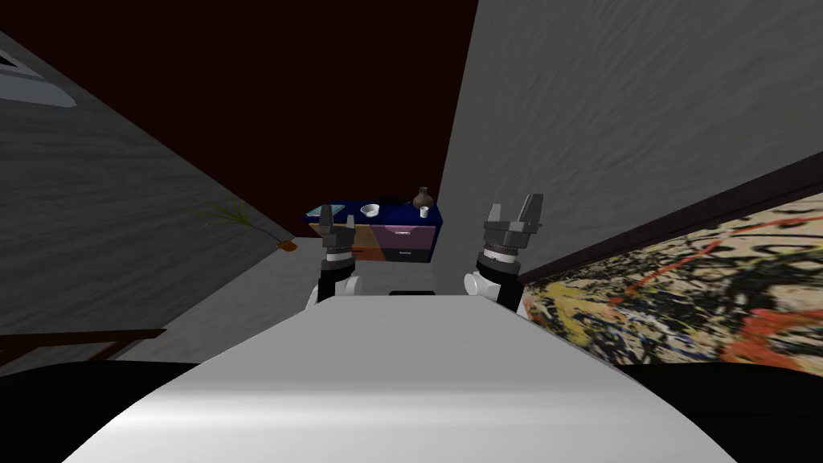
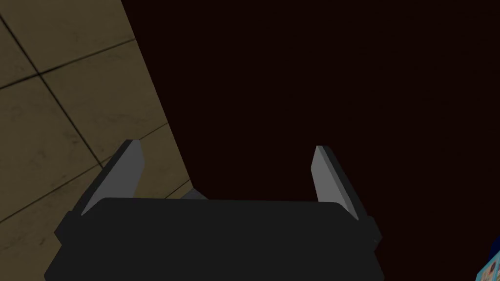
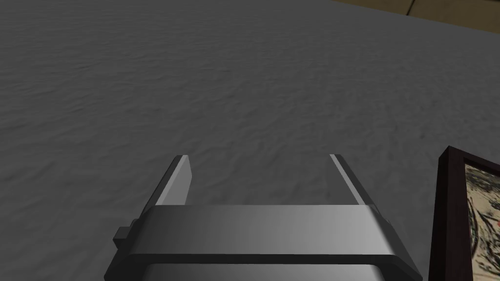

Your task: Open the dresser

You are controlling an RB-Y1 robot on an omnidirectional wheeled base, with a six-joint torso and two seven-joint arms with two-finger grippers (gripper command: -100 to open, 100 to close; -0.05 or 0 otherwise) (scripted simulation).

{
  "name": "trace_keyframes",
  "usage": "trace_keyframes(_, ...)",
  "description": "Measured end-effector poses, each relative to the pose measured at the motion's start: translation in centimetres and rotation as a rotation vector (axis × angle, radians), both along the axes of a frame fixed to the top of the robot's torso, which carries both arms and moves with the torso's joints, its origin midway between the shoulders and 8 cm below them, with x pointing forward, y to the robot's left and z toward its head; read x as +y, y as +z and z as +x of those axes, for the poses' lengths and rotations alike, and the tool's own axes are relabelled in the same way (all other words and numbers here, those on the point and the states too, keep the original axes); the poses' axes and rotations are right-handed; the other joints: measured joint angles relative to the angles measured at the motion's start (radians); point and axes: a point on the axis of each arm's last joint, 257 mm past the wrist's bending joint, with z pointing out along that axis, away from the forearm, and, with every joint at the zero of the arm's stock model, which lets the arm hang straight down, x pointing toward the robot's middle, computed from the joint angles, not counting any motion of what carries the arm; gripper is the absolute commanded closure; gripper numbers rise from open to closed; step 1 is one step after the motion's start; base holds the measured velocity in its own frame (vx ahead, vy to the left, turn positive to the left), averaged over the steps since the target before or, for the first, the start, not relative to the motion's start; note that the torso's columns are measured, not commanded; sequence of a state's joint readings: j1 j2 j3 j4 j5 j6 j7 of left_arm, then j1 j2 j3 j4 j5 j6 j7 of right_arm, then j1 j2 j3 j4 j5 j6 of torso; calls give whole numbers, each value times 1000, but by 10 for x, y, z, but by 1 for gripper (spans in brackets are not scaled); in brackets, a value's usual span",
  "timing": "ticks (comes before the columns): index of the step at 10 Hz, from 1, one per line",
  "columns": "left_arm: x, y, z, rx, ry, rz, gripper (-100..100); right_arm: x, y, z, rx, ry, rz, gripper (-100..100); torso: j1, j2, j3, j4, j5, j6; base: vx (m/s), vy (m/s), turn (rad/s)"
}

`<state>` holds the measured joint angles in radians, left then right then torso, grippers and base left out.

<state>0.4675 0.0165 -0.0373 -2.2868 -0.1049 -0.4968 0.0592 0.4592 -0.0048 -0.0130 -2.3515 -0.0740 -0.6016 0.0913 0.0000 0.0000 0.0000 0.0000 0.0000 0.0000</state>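
Far ahead in the head view: the dresser point(image 1: 395, 233), low and small, against a dark red wall point(image 1: 321, 96) and next to a grey wall point(image 1: 603, 120). Dark blue top, front in patches of orange, purple and black. Drawers seemingly all pushed in, though too far off to be sure. On its top a white bowl point(image 1: 370, 210), a brown vase point(image 1: 423, 198) and, just beside the vase, a little white cup point(image 1: 424, 212). Too small to tell what sits in the bowl or the cup. To the left of the dresser, a thin green plant point(image 1: 237, 219) in an orange pot point(image 1: 288, 246) on the floor point(image 1: 265, 297).

Both arms held up in front, well apart from the dresser. Left gripper point(image 1: 338, 219) in line with the dresser's left end, right gripper point(image 1: 513, 211) before the grey wall. A big splashy painting point(image 1: 707, 281) on that wall, close by on the right.

From the left wrist view: left gripper point(image 2: 225, 144) with fingers spread wide, gripping nothing, dark red wall behind. From the right wrist view: right gripper point(image 3: 259, 156) with fingers spread wide too, gripping nothing, the painting's dark frame point(image 3: 442, 214) just beside.
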Motion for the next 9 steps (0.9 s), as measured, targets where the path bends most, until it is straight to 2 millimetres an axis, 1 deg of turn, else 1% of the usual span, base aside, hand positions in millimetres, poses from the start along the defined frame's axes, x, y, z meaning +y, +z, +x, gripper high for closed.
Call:
trace_keyframes(1, 0, 0, 0, 0, 0, 0, 0, 0, 0, 0, 0, 0, 0, 0, 0, 40, -82, 41, 0, 0, 0, 0, 0)
trace_keyframes(2, 0, 0, 0, 0, 0, 0, 0, 0, 0, 0, 0, 0, 0, 0, 0, 104, -209, 105, 0, 0, 0, 0, 0)
trace_keyframes(9, 0, 0, 0, 0, 0, 0, 0, 0, 0, 0, 0, 0, 0, 0, 0, 618, -1234, 617, 0, 0, 0, 0, 0)
